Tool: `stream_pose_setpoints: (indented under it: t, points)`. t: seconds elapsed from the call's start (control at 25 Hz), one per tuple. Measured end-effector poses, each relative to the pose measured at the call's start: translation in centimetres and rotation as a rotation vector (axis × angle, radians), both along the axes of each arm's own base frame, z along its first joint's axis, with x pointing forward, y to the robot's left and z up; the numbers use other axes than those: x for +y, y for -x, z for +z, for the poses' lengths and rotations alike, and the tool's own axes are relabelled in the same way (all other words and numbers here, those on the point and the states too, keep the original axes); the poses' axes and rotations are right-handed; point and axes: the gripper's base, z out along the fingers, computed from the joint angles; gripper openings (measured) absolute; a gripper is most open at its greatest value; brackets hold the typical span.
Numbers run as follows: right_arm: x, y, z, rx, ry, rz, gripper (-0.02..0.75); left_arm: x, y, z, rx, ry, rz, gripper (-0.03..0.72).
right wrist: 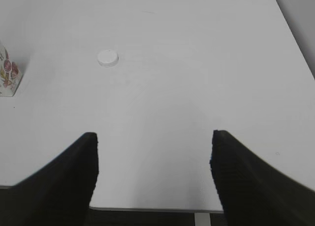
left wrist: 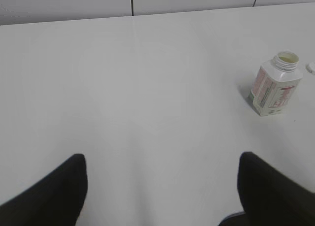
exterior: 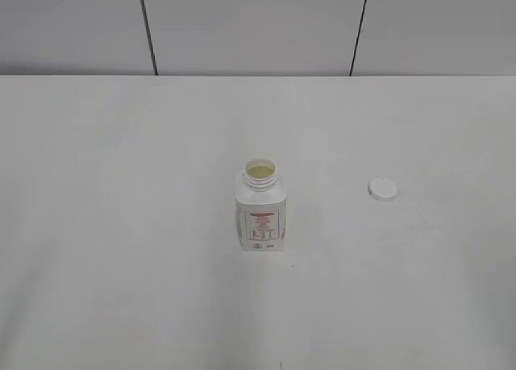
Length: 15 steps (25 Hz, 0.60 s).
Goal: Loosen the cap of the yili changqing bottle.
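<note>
White tabletop [exterior: 121,225] fills the exterior view, backed by pale wall panels split by dark seams. Near its centre stands the yili changqing bottle [exterior: 261,213], upright, label toward the camera, its neck open so the pale yellowish contents show. To the right of the bottle, well apart from it, the cap [exterior: 383,189] lies flat on the table. With the cap off and set aside, the loosening looks already done; neither arm appears in this view, which suggests both are pulled back clear of the bottle.

From the left wrist, the left gripper [left wrist: 160,186] hangs over bare table with its two dark fingers spread wide and nothing between them. The bottle sits far up and to the right of it, mouth uncovered; a white sliver at the frame's right edge beyond the bottle is probably the cap.

From the right wrist, the right gripper [right wrist: 152,172] is likewise spread apart and empty, near the table's front edge. The cap lies ahead and left of it, with a corner of the bottle's label at the left border.
</note>
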Motion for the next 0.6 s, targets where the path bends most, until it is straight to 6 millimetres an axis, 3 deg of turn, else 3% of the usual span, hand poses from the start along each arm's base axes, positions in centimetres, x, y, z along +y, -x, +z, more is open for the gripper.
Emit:
stream_pose_setpoints:
  t: [0.6]
  points:
    - [-0.01, 0.00, 0.01, -0.001, 0.001, -0.001, 0.562, -0.17, 0.02, 0.01, 0.003, 0.025, -0.009, 0.554]
